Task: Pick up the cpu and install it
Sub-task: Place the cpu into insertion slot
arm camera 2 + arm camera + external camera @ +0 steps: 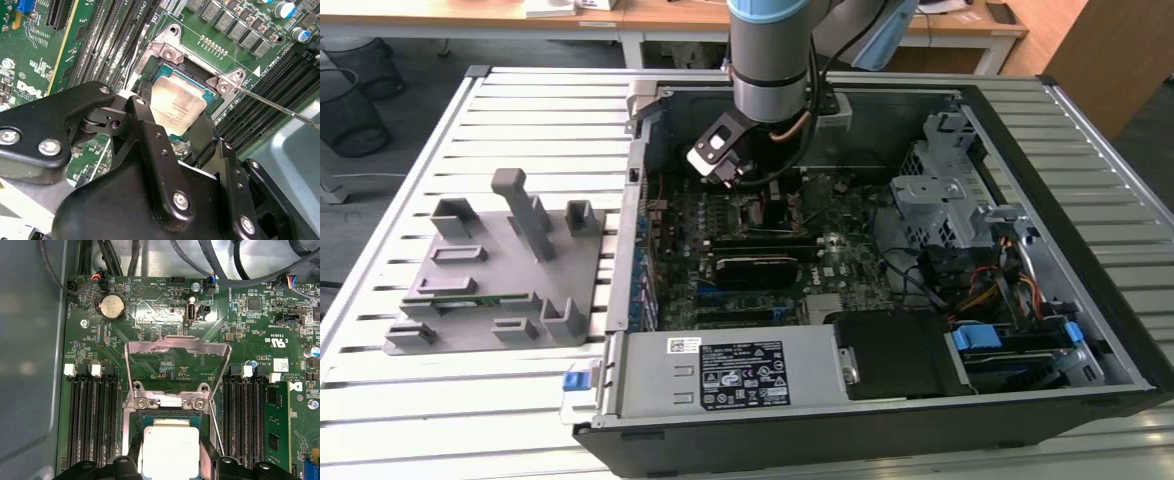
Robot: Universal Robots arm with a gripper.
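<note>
In the exterior view, a grey fixture (480, 275) lies on the slatted table (400, 400) at nine o'clock from the open computer case (854, 440), and a thin green strip (464, 299) rests in it. Within the case the motherboard (678, 212) lies flat, with a labelled power supply (720, 372) at six o'clock of it. The arm (774, 60) comes down into the case from twelve o'clock, and its gripper (747, 185) hangs low over the board's middle. A metal drive cage (947, 200) stands at three o'clock of the arm.

In the second wrist view the gripper sits over the socket (170, 52). The cpu (177, 102) lies within the socket frame, silvery plate up, and the black fingers (150, 135) press against two opposite edges, clamped on it. In the first wrist view the hinged load plate (177, 352) stands raised beyond the cpu, with memory slots (92, 425) flanking the socket on both sides and a coin cell (112, 306) farther off.
</note>
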